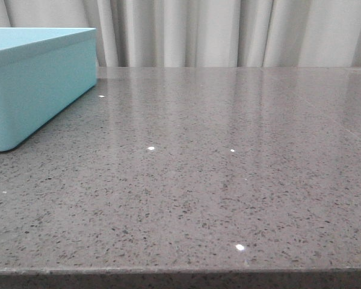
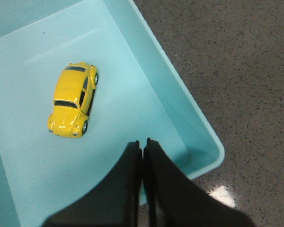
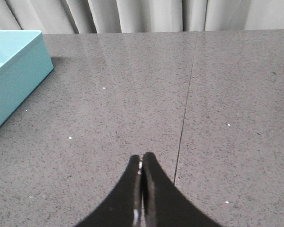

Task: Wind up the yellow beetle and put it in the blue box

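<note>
- Table: grey speckled stone top, spanning the whole front view; pale curtain hanging behind its far edge.
- Blue box: large pale turquoise bin at the far left of the table, smooth walls, thick rim. One corner shows beneath the left arm's camera.
- Left gripper: dark fingers pressed together with only a thin seam between them, holding nothing. It hangs above the box, over the floor beside that corner.
- Right gripper: likewise clenched and empty, over bare table well to the right of the box.
- Yellow beetle: small glossy toy car resting on its wheels on the floor of the blue box, clear of the walls. It lies apart from the left fingers, deeper inside the box. Its long axis runs roughly in line with the seam between the fingers, slightly tilted.
- Judgement: the left arm is by far the nearer; the storing looks done, so little seems left but to draw clear.
</note>
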Robot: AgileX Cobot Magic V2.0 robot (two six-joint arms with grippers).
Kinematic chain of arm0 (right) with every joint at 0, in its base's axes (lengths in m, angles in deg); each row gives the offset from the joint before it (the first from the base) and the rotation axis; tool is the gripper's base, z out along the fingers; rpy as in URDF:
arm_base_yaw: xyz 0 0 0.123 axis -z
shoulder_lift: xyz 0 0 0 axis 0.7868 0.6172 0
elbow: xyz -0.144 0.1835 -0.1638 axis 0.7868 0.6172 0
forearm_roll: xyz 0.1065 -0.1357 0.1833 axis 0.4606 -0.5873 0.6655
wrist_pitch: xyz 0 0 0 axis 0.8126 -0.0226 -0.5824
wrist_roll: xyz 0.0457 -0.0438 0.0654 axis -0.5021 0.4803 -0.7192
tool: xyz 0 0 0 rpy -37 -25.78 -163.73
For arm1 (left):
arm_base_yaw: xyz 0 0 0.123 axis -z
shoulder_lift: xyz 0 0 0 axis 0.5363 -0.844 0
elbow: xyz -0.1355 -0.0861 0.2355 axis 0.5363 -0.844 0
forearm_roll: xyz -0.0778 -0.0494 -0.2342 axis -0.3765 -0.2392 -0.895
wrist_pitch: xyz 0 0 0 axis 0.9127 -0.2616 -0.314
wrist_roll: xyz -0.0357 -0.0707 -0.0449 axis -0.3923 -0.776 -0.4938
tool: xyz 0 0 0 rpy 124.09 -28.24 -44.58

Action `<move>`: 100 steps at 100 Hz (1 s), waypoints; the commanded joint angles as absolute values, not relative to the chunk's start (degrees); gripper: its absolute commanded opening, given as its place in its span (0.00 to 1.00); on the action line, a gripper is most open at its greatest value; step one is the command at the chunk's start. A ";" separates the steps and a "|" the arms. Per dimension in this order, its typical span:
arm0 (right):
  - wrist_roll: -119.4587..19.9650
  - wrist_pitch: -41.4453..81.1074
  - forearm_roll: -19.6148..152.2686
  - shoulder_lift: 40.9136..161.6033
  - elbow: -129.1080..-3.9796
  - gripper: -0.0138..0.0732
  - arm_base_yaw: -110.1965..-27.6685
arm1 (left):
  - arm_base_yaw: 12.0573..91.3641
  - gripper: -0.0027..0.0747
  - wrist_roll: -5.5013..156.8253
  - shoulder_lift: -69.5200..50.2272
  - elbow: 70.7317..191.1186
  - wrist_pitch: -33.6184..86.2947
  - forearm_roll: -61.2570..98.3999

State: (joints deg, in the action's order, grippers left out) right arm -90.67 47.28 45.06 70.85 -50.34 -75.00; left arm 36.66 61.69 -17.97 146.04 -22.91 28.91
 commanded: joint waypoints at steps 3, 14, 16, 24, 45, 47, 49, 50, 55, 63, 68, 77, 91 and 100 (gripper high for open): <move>-90.01 41.37 42.42 68.91 -49.29 0.08 -75.05 | 36.50 0.01 60.98 -9.73 139.91 -15.21 26.00; -90.01 39.55 41.28 66.55 -46.67 0.08 -75.05 | 36.50 0.01 60.98 -2.36 131.94 -10.87 24.73; -90.01 39.13 41.28 66.14 -46.33 0.08 -75.05 | 36.50 0.01 60.98 -0.92 130.36 -10.06 24.34; -90.01 37.25 41.28 64.89 -44.35 0.08 -75.05 | 36.50 0.01 60.98 5.13 124.38 -7.48 22.92; -90.01 32.55 40.85 62.32 -38.98 0.08 -75.05 | 36.50 0.01 60.98 18.44 112.11 -3.19 20.46; -90.01 32.29 40.85 62.23 -38.46 0.08 -75.05 | 36.50 0.01 60.98 19.55 111.16 -3.19 20.46; -90.01 32.05 40.85 62.16 -37.94 0.08 -75.05 | 36.50 0.01 60.98 20.28 110.54 -3.19 20.34; -90.01 31.80 40.85 62.15 -37.77 0.08 -75.05 | 36.50 0.01 60.90 20.99 109.93 -3.19 20.34; -90.01 30.65 40.85 61.92 -36.43 0.08 -75.05 | 36.50 0.01 60.90 23.43 108.00 -3.19 20.11; -90.01 28.80 40.85 61.38 -34.32 0.08 -75.05 | 36.50 0.01 60.90 27.11 105.29 -3.19 19.76; -90.01 28.07 40.85 61.31 -33.33 0.08 -75.05 | 36.50 0.01 60.90 29.66 103.65 -3.19 19.55; -90.01 27.10 40.85 61.31 -31.66 0.08 -75.05 | 36.50 0.01 60.90 33.10 101.80 -3.19 19.27; -90.01 23.85 40.85 61.31 -30.16 0.08 -75.05 | 36.50 0.01 60.90 37.44 99.90 -3.19 19.27; -90.01 22.95 40.85 61.31 -30.08 0.08 -75.05 | 36.50 0.01 60.90 38.72 99.81 -3.53 19.05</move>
